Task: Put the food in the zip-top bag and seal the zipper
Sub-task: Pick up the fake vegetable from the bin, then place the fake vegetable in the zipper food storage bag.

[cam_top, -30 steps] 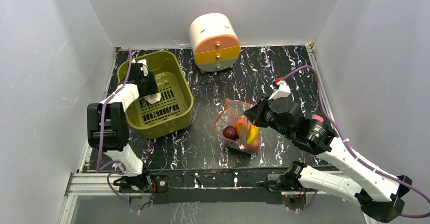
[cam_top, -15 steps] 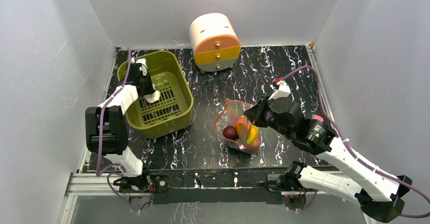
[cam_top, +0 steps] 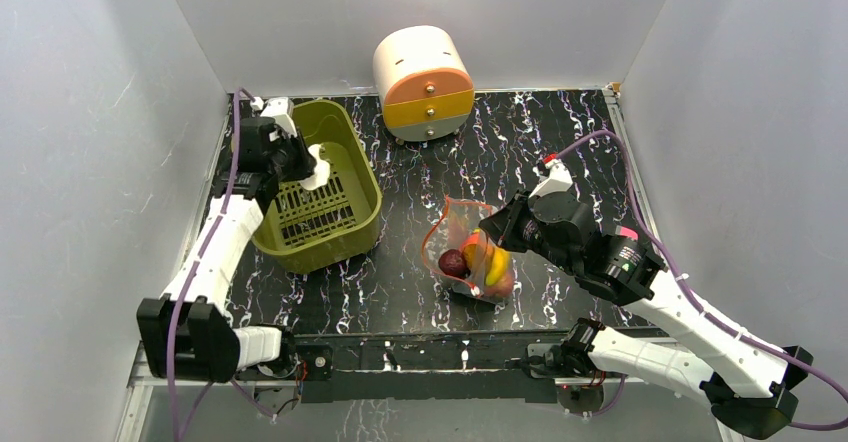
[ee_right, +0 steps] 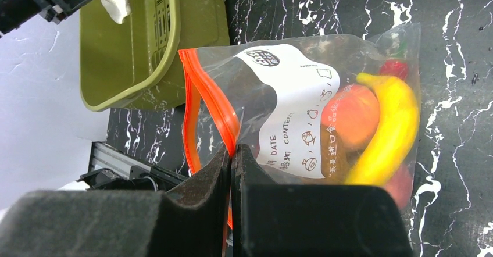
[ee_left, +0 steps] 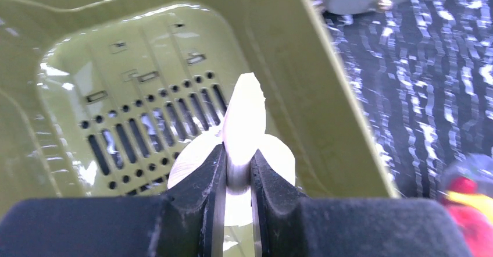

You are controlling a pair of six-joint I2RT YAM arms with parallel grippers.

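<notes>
The left gripper [cam_top: 303, 165] hangs over the green basket [cam_top: 362, 214] at the table's [cam_top: 560, 142] 10 o'clock, its jaws pinched on a white food piece [ee_left: 245, 114]. In the left wrist view the piece stands up between the two black fingers [ee_left: 203, 178], above the slotted basket floor. Just 4 o'clock of the table's centre lies the bag [cam_top: 468, 254], mouth toward 11 o'clock. The right gripper [ee_right: 231, 152] reaches in from 3 o'clock, jaws pressed together on the bag's edge at the orange zipper [ee_right: 212, 91], which gapes in a loop. Through the clear plastic show a banana [ee_right: 395, 129], an orange fruit [ee_right: 357, 114] and a dark red fruit [cam_top: 453, 261]. A white-and-orange drawer unit [cam_top: 423, 82] stands at 12 o'clock, well apart from both.
</notes>
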